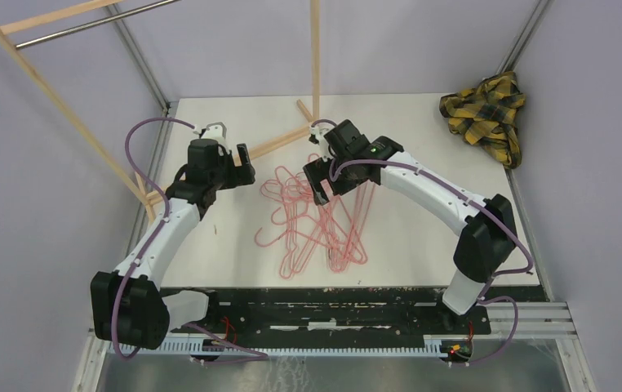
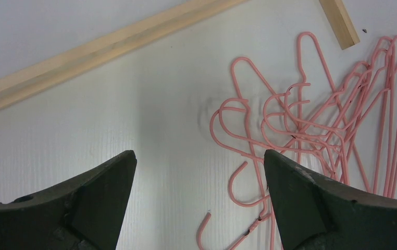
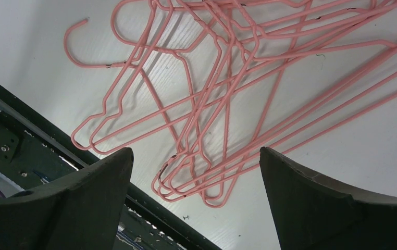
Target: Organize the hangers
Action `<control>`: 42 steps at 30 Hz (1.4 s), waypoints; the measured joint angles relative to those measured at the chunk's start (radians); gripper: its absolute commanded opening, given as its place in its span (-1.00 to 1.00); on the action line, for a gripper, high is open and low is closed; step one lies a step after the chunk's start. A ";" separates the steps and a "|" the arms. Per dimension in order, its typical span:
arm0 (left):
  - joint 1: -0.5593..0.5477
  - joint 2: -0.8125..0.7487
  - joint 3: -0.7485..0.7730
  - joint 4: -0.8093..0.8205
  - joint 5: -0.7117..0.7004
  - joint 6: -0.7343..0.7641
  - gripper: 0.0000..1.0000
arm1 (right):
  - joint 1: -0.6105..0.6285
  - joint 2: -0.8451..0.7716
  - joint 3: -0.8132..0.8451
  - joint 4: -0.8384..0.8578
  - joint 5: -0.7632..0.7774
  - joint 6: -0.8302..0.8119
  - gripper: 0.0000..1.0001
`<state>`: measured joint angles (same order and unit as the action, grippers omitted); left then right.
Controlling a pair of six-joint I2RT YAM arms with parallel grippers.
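Note:
Several pink wire hangers (image 1: 316, 224) lie tangled in a heap on the white table, several hooks at its left edge. My left gripper (image 1: 244, 169) is open and empty, just left of the heap; in the left wrist view the hangers' hooks (image 2: 311, 114) lie ahead of its right finger and in the gap between the fingers. My right gripper (image 1: 317, 181) is open and empty, above the back of the heap; in the right wrist view the hangers (image 3: 227, 104) spread out below its fingers.
A wooden-framed rack with a metal bar (image 1: 87, 24) stands at the back left; its wooden base strip (image 1: 279, 140) lies on the table behind the hangers, also in the left wrist view (image 2: 97, 49). A yellow-black plaid cloth (image 1: 487, 110) lies at the back right. The table's front rail (image 3: 40, 156) is near.

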<state>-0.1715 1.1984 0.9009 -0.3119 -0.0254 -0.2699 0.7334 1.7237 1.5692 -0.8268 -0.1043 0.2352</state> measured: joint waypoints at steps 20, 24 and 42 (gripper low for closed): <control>0.000 -0.042 -0.064 0.000 -0.002 -0.053 0.98 | -0.031 0.259 -0.011 0.076 0.051 0.063 -0.27; 0.000 -0.052 -0.080 0.003 -0.001 -0.065 0.98 | -0.056 0.328 -0.001 0.097 0.043 0.084 -0.24; 0.000 -0.051 -0.106 0.011 -0.001 -0.092 0.99 | -0.084 0.361 -0.001 0.111 -0.011 0.109 -0.99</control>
<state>-0.1715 1.1473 0.7952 -0.3012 -0.0261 -0.3622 0.6498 2.0846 1.5684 -0.7155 -0.1158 0.3439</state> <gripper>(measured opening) 0.994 0.022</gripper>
